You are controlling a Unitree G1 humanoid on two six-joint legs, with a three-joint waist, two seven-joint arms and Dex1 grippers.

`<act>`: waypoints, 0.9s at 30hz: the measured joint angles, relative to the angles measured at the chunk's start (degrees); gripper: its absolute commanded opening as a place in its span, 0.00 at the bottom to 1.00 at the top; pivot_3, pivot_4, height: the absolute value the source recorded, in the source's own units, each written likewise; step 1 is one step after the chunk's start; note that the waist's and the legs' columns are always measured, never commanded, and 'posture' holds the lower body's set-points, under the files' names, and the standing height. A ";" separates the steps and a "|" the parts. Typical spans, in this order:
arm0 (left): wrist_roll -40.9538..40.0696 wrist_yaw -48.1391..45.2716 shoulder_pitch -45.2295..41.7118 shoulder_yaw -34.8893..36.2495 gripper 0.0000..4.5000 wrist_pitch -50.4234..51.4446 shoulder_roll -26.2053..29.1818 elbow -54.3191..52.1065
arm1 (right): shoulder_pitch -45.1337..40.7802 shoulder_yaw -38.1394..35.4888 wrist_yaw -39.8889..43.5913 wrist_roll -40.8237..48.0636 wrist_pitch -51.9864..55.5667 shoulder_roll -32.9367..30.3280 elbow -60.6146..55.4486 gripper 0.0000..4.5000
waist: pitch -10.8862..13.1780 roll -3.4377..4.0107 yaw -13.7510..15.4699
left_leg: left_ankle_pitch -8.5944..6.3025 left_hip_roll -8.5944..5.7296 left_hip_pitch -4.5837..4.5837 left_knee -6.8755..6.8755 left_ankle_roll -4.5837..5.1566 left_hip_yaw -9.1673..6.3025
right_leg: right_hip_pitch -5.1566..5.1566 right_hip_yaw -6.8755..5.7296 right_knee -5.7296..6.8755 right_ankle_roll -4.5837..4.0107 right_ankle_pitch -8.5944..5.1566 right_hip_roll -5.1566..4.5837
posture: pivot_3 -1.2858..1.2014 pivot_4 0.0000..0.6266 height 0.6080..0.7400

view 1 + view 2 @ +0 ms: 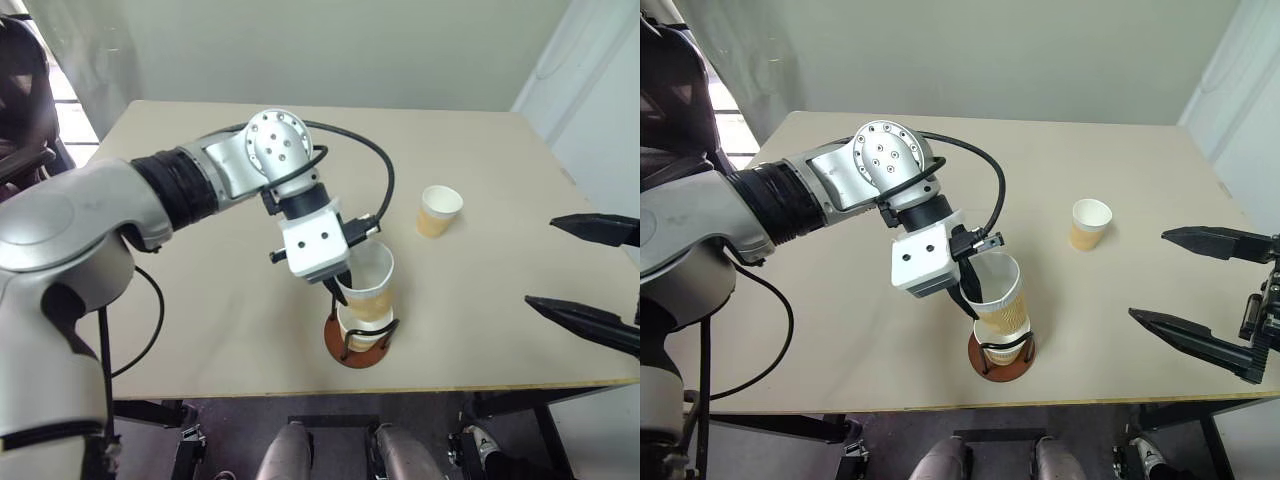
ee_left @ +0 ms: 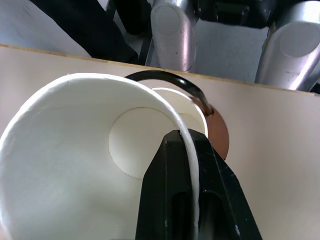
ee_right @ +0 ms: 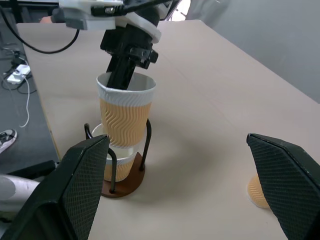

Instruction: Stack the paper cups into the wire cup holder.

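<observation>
My left gripper (image 1: 340, 283) is shut on the rim of a tan-yellow paper cup (image 1: 370, 285), one finger (image 2: 167, 200) inside and one outside. That cup sits partly down inside another paper cup (image 1: 358, 332) standing in the wire cup holder (image 1: 360, 345), whose reddish-brown base rests near the table's front edge. A third paper cup (image 1: 439, 211) stands upright on the table further back and to the right. My right gripper (image 1: 590, 275) hovers at the right edge of the table, open, nothing between its fingers (image 3: 80, 190).
The light wooden table (image 1: 200, 300) has bare room to the left of and behind the holder. A black cable loops off my left arm above the table. A white wall stands behind the table and a dark chair at the far left.
</observation>
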 measured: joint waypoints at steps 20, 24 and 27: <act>-0.01 -0.14 3.06 6.96 0.99 2.06 -1.52 0.57 | 0.24 0.18 -1.16 0.18 -0.35 -1.08 0.16 1.00 | 0.00 0.00 0.05 | -0.04 -0.01 -0.13 0.30 0.07 0.01 | 0.00 -0.01 -0.01 0.13 0.08 0.00 | 0.52 0.24 1.00; 1.46 -0.27 5.86 18.46 0.99 8.64 -5.77 7.96 | -1.34 3.48 -0.39 -2.52 -2.10 -2.86 1.23 1.00 | 0.00 0.00 0.13 | -0.05 -0.01 -0.16 0.35 0.09 0.11 | 0.01 -0.01 -0.09 0.19 0.12 -0.01 | 0.52 0.24 1.00; 1.66 -0.32 6.94 29.05 0.99 14.44 -4.04 13.70 | -2.00 7.82 0.91 -9.39 -5.50 -4.62 5.61 1.00 | -0.02 0.06 -0.47 | -0.06 0.01 -0.07 0.34 0.11 0.21 | -0.02 -0.04 -0.11 0.20 0.14 0.00 | 0.52 0.24 1.00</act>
